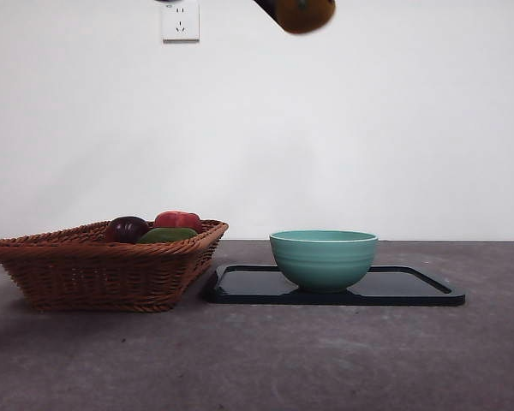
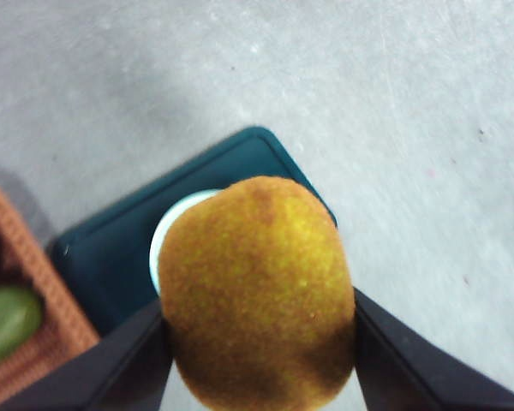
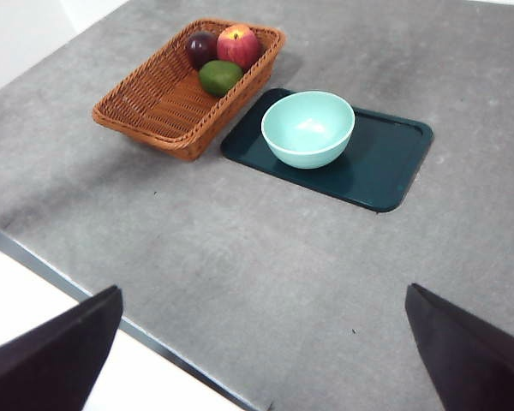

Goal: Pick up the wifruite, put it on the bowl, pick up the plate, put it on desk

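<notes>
We see the left gripper (image 2: 257,342) pinching the wifruite (image 2: 257,295) at the front view's top edge, high above the bowl (image 1: 324,257) at centre on the tray (image 1: 411,287). Our right gripper (image 3: 261,342) waits, jaws spread.

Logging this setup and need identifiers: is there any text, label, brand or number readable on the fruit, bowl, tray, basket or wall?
None readable.
wifruite, held in the left gripper: bare skin, no sticker.
bowl, tray, basket: no markings.
Wall outlet: no lettering shows.
</notes>
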You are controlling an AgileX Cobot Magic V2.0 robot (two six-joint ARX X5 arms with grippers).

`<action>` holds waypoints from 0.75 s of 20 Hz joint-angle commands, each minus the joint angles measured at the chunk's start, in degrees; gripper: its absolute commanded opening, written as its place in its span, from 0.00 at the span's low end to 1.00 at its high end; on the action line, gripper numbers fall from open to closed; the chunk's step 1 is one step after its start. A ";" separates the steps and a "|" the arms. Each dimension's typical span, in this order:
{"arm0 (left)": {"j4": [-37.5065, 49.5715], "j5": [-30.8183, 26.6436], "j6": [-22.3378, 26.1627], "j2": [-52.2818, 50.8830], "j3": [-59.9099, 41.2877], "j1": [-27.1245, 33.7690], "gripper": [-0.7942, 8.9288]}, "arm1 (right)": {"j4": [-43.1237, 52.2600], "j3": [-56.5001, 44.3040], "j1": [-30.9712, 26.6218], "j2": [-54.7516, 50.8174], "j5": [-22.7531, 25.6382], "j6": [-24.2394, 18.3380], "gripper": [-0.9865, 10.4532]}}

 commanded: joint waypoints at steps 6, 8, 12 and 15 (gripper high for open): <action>-3.61 -4.26 -1.75 -14.51 -22.08 0.39 0.33 | 0.39 0.52 0.24 0.07 -0.09 -0.35 0.57; -3.61 -6.16 -2.78 -17.53 -27.96 0.70 0.33 | 0.37 0.52 0.24 0.07 -0.09 -0.35 0.57; -3.61 -7.41 -4.20 -22.91 -39.45 2.64 0.33 | 0.39 0.52 0.24 0.07 -0.09 -0.39 0.57; -3.50 -10.19 -6.21 -26.34 -47.39 4.94 0.33 | 0.39 0.52 0.24 0.07 -0.09 -0.39 0.57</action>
